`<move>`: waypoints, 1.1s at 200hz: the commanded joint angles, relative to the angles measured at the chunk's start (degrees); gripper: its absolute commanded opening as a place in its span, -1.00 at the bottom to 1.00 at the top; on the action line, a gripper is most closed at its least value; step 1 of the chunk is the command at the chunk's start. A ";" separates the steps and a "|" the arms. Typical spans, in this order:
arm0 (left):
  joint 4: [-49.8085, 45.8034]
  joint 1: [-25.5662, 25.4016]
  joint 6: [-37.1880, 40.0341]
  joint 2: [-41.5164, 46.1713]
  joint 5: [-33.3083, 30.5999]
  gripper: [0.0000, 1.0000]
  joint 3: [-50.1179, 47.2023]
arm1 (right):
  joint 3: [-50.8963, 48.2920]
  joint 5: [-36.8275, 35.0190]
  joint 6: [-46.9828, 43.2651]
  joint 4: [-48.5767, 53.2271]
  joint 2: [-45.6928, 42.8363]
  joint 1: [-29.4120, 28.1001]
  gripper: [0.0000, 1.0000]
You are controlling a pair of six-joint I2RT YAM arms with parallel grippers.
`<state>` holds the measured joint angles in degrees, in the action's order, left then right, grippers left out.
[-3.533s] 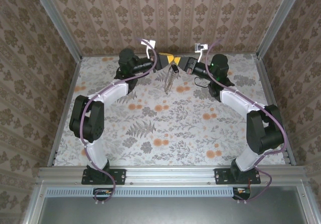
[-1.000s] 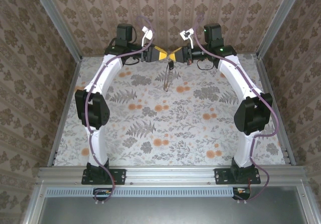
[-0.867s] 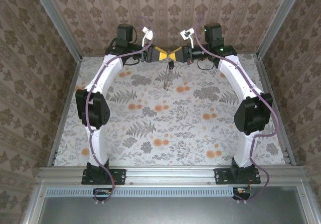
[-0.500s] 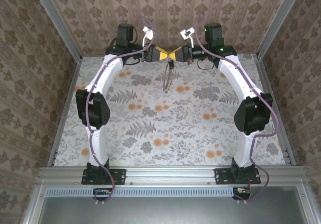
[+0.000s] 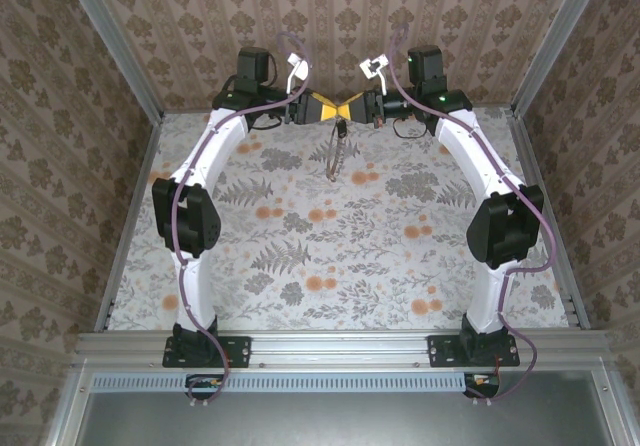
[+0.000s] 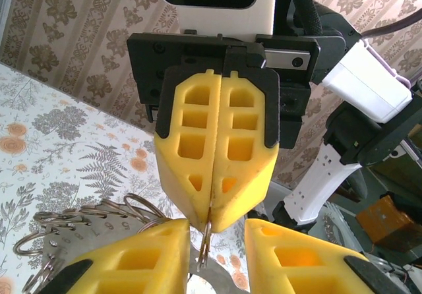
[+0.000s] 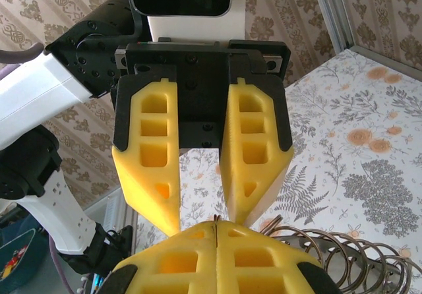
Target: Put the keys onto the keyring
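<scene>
High over the back of the table, my two grippers meet tip to tip. My right gripper [image 5: 351,109] [image 7: 216,227] is shut on the thin edge of the keyring [image 6: 206,240]. The rest of the keyring [image 5: 335,154] hangs below as a tan loop with several wire rings [image 7: 343,249] and a numbered metal tag [image 6: 79,227]. My left gripper [image 5: 329,109] [image 6: 216,242] is open, with its yellow fingers [image 7: 151,169] either side of the right gripper's tip [image 6: 212,208] and the ring. I can make out the black-headed key in the hanging bundle.
The floral table [image 5: 330,256] lies well below both grippers. The patterned back wall [image 5: 330,26] is close behind them. Metal frame posts [image 5: 110,46] stand at the back corners.
Since 3.5 s ago both grippers have turned but stayed about in place, with the keyring still hanging below. Over the last second nothing has visibly moved.
</scene>
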<state>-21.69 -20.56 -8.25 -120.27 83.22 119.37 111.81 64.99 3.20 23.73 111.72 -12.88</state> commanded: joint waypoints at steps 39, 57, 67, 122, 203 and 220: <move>-4.58 -0.19 5.67 0.30 2.65 -0.60 1.73 | 2.16 1.76 0.64 -1.89 0.86 0.48 -1.00; -4.59 -0.27 5.90 0.41 2.48 -0.61 1.79 | 2.18 1.98 0.75 -1.93 1.00 0.42 -1.00; -4.59 -0.27 5.97 0.39 2.39 -0.61 1.81 | 2.18 2.05 0.78 -1.84 1.01 0.49 -1.00; -4.11 -0.67 5.98 0.39 1.87 -0.62 1.91 | 2.10 2.18 0.58 -1.24 0.87 0.37 -1.00; -4.24 -1.24 7.07 0.64 -0.81 -0.88 1.90 | 2.18 2.10 0.23 -0.54 0.83 0.28 -1.00; -4.11 -1.41 7.13 0.74 -1.86 -0.98 1.74 | 2.10 2.24 0.05 -0.32 0.79 0.25 -1.00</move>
<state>-24.95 -20.93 -2.74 -120.27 81.67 119.37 111.83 66.30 3.40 23.55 112.03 -12.75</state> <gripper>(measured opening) 0.050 0.065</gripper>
